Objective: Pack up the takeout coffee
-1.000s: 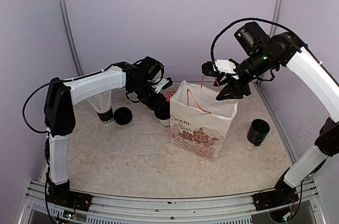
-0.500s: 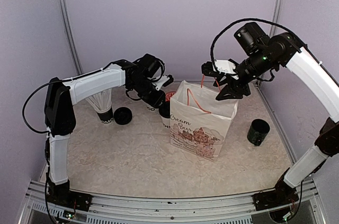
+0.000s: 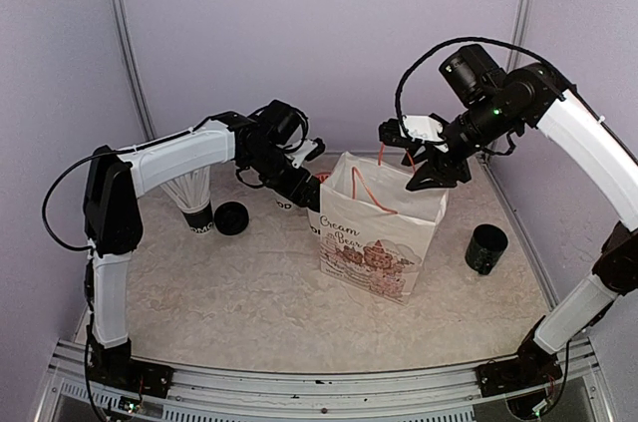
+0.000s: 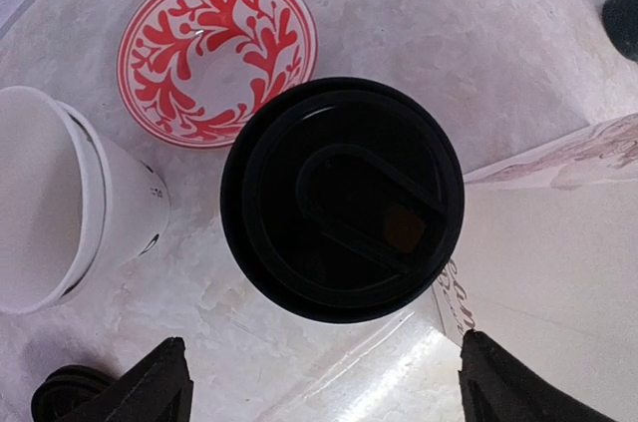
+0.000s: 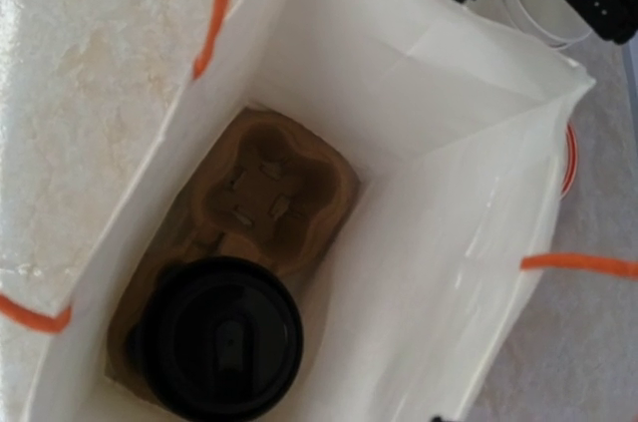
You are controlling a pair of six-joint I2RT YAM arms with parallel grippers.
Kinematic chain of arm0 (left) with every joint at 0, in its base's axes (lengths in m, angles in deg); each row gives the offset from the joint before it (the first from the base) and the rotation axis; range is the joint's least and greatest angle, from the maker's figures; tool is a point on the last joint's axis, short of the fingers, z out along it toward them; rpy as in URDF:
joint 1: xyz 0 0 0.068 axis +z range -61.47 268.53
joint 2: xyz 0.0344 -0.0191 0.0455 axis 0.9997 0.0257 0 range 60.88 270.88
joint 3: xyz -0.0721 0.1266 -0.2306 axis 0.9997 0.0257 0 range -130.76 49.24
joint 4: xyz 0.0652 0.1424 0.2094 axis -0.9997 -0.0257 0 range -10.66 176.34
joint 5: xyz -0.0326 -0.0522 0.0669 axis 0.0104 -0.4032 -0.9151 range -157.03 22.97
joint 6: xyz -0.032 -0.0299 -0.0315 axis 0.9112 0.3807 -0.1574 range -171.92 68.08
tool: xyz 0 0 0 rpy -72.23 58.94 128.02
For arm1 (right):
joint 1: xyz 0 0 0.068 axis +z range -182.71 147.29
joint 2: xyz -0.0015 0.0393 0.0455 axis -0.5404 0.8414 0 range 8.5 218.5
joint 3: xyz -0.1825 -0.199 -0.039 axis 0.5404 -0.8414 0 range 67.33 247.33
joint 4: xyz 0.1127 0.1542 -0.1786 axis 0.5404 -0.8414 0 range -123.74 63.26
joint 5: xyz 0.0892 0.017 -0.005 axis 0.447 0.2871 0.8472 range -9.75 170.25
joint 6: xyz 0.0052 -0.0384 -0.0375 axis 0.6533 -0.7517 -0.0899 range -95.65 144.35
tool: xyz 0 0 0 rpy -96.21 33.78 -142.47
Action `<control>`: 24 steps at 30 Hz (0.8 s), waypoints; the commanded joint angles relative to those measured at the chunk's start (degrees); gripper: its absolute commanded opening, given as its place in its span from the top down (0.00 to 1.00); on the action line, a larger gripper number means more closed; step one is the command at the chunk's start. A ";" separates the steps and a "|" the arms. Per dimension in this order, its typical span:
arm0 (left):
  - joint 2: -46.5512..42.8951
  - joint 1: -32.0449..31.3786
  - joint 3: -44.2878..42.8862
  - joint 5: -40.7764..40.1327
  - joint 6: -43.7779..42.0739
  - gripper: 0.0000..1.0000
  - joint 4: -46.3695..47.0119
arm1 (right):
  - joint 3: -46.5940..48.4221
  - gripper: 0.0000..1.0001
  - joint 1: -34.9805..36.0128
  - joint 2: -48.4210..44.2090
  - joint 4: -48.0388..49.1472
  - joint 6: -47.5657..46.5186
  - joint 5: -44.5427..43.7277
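A lidded cup stands on the table, just beside the left wall of the paper bag. The left gripper hangs over it with jaws wide apart, touching nothing. A second lidded cup sits in a brown carrier at the bottom of the bag. Close by the outer cup are a red-patterned plate, a lidless white cup and a loose black lid. The bag's wall rises between the cup and the carrier. The right gripper hovers at the bag's rear rim beside an orange handle; whether its jaws grip anything cannot be told. A black pot stands well to the right.
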 commanded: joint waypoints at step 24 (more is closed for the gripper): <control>10.98 -2.59 -11.45 -6.74 -6.02 0.02 2.28 | -0.20 0.71 -0.96 -3.40 0.25 0.53 -2.73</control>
